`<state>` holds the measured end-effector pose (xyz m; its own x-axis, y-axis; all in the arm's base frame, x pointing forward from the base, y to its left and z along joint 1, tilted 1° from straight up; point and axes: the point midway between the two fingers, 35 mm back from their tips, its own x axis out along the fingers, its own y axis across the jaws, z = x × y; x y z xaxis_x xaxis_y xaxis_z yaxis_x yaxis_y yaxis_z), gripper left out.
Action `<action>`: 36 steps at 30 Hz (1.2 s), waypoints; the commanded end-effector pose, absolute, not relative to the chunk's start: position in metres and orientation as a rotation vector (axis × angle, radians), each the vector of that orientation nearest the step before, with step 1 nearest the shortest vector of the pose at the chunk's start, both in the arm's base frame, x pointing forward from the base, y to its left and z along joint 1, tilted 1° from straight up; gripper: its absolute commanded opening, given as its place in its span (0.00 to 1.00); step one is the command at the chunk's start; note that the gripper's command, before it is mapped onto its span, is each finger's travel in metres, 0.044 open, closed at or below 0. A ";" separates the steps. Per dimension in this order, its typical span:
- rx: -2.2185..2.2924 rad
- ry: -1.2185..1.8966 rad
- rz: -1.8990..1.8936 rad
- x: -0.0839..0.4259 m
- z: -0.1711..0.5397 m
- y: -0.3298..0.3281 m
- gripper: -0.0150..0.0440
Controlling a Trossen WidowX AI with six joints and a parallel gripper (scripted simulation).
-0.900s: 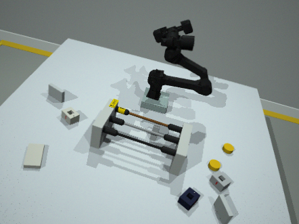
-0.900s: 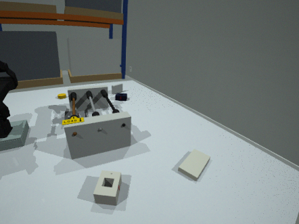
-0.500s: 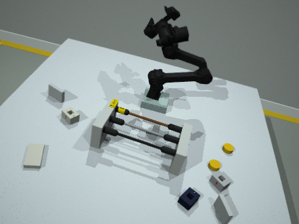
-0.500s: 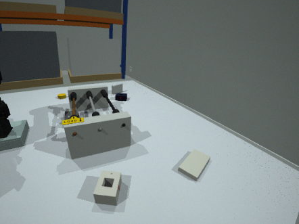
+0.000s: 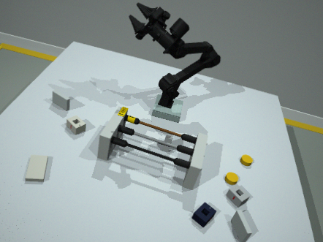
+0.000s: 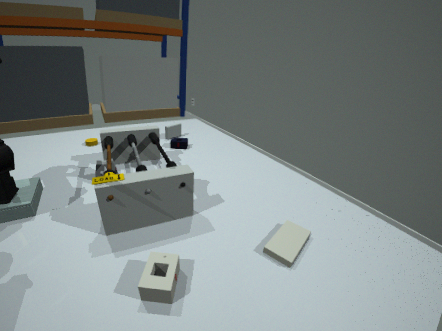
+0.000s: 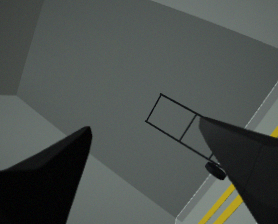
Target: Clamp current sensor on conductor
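The LOAD marker (image 5: 123,111) (image 6: 108,178) is a yellow tag on one end wall of the rack. The copper-coloured conductor (image 5: 161,129) (image 6: 109,157) runs from that end, beside a grey rod and a black rod. Blocks with square windows stand on the table: a cream one (image 5: 76,125) (image 6: 159,278), a light grey one (image 5: 238,196) and a dark blue one (image 5: 204,214) (image 6: 179,143). I cannot tell which, if any, is the open sensor; no arrow is readable on them. My gripper (image 5: 134,9) (image 7: 146,126) is open and empty, high above the table behind the rack, pointing away from it.
The rack's end walls (image 5: 109,134) (image 5: 196,162) stand upright. Yellow discs (image 5: 246,160) (image 5: 232,178) and an upright grey plate (image 5: 241,226) are on the right. Another upright plate (image 5: 61,100) and a flat cream slab (image 5: 36,168) (image 6: 287,242) are on the left.
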<state>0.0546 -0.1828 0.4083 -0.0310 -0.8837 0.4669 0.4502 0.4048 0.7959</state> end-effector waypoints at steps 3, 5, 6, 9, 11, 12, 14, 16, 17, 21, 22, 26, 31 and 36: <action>0.378 -0.747 -0.892 0.152 0.401 -0.171 1.00; 0.343 -0.638 -0.801 0.180 0.395 -0.160 1.00; 0.325 -0.587 -0.752 0.193 0.392 -0.154 1.00; 0.265 -0.441 -0.599 0.231 0.380 -0.128 1.00; 0.221 -0.352 -0.492 0.253 0.371 -0.108 1.00; 0.198 -0.309 -0.436 0.264 0.366 -0.097 1.00; 0.148 -0.230 -0.323 0.282 0.356 -0.073 1.00; 0.094 -0.157 -0.206 0.297 0.344 -0.047 1.00; 0.067 -0.124 -0.147 0.304 0.338 -0.034 1.00; 0.000 -0.050 0.000 0.316 0.323 0.000 1.00; 0.000 -0.050 0.000 0.316 0.323 0.000 1.00; 0.000 -0.050 0.000 0.316 0.323 0.000 1.00; 0.001 0.072 -0.045 0.321 0.305 -0.015 1.00; 0.049 0.494 -0.197 0.309 0.248 -0.065 1.00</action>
<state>0.3210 -0.0242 0.2926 0.9858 -0.0756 -0.1502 0.0774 0.9970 0.0062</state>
